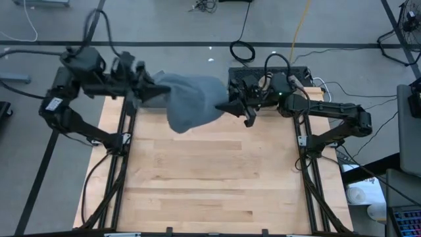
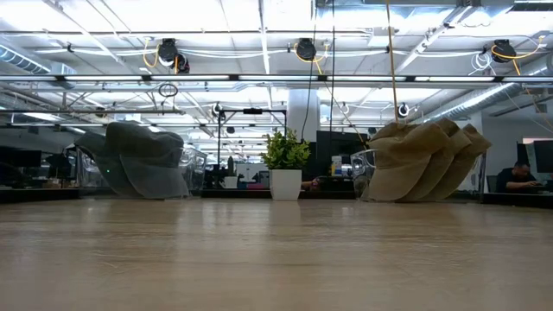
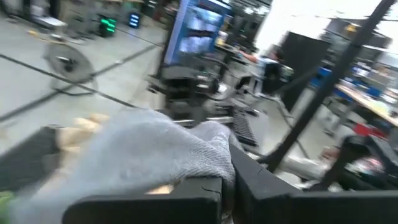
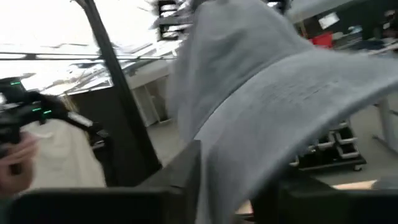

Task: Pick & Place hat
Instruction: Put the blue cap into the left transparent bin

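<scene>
One grey hat (image 1: pixel 191 100) hangs in the air over the far edge of the wooden table (image 1: pixel 210 184), stretched between two grippers so that its long axis runs left to right across the table's width, with a looser bulge sagging toward the near side. The left gripper (image 1: pixel 150 92) has its fingers pressed together, pinching the hat's left end; in the left wrist view the cloth (image 3: pixel 155 152) is bunched right at those fingers. The right gripper (image 1: pixel 231 105) meets the hat's right end, with cloth (image 4: pixel 261 118) draped between its fingers, but whether they are clamped or slightly parted I cannot tell. Both arms crowd the far edge. The whole near and middle stretch of tabletop lies bare, bounded by two dark rails (image 1: pixel 118 171) along its left and right sides.
</scene>
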